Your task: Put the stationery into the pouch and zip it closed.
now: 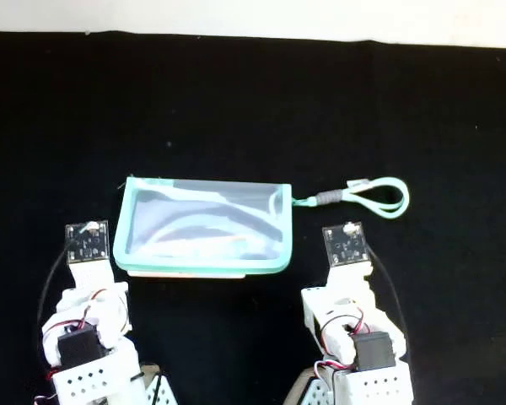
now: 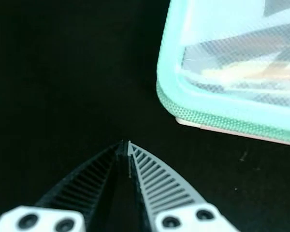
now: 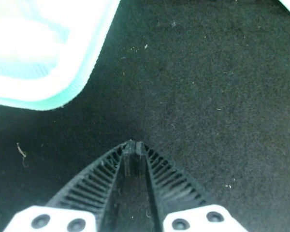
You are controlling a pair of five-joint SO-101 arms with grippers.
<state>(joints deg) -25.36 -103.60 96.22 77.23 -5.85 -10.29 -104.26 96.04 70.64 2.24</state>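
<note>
A mint-green mesh pouch (image 1: 204, 228) lies flat in the middle of the black table, with stationery showing dimly through its clear face. Its zipper looks drawn along the top to the right corner, where a green cord loop (image 1: 378, 196) trails off to the right. Both arms rest at the near edge. My left gripper (image 2: 124, 145) is shut, empty, just short of the pouch's near left corner (image 2: 183, 108). My right gripper (image 3: 133, 145) is shut on nothing, beside the pouch's near right corner (image 3: 58, 99).
Black cloth (image 1: 253, 110) covers the table up to a white strip at the far edge. A pale flat edge (image 2: 217, 131) sticks out under the pouch's near side.
</note>
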